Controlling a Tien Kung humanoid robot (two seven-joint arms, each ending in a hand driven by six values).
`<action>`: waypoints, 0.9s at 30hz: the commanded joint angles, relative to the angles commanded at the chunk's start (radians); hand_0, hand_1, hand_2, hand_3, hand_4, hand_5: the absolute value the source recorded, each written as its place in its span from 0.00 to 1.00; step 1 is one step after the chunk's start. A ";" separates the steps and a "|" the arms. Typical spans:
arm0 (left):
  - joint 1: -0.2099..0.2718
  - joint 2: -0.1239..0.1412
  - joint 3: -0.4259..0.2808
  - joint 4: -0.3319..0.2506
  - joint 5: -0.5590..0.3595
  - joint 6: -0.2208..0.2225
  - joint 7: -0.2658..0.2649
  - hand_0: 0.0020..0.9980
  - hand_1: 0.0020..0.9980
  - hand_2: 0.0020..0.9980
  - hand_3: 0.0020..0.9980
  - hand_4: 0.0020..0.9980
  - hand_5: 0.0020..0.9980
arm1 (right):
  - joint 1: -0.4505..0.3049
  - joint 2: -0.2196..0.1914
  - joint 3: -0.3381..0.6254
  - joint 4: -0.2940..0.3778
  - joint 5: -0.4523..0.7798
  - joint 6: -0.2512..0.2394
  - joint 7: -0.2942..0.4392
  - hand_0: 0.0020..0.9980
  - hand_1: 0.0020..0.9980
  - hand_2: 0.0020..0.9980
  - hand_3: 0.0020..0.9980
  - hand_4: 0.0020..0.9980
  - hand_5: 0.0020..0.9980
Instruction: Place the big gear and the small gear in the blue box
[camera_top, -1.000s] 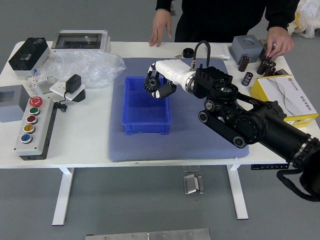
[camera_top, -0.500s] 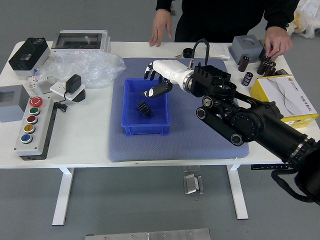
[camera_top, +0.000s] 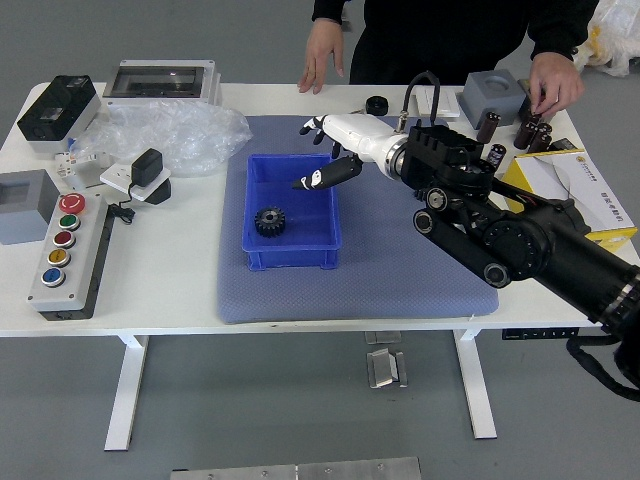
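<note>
Black right arm (camera_top: 500, 240) angled in, I have the right hand (camera_top: 362, 142) over the blue box's (camera_top: 310, 235) far right corner, fingers spread, grasping nothing. I count one box, one gear (camera_top: 270, 221) inside it, five buttons (camera_top: 72, 203), and a person's two hands (camera_top: 320, 55) at the far side.

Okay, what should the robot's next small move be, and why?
Probably swing the right hand away from the blue box, rightward: its open fingers hold nothing, one gear already lies inside, and no second gear shows clearly, though the arm may be hiding it.
</note>
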 joint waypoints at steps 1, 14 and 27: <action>0.000 0.000 0.000 0.000 -0.002 0.000 0.000 0.92 0.90 0.90 0.89 0.82 0.35 | -0.003 -0.011 -0.001 0.000 0.003 -0.003 0.004 0.60 0.57 0.73 0.85 0.97 0.57; 0.000 -0.012 0.000 0.000 -0.015 0.002 -0.004 0.92 0.90 0.90 0.89 0.82 0.35 | -0.050 -0.139 -0.039 -0.130 0.033 0.003 0.111 0.60 0.56 0.70 0.78 0.92 0.47; -0.005 -0.016 0.003 0.000 -0.014 0.002 -0.004 0.92 0.90 0.90 0.89 0.82 0.35 | -0.019 -0.116 -0.088 -0.333 0.044 -0.013 0.206 0.59 0.52 0.66 0.69 0.82 0.28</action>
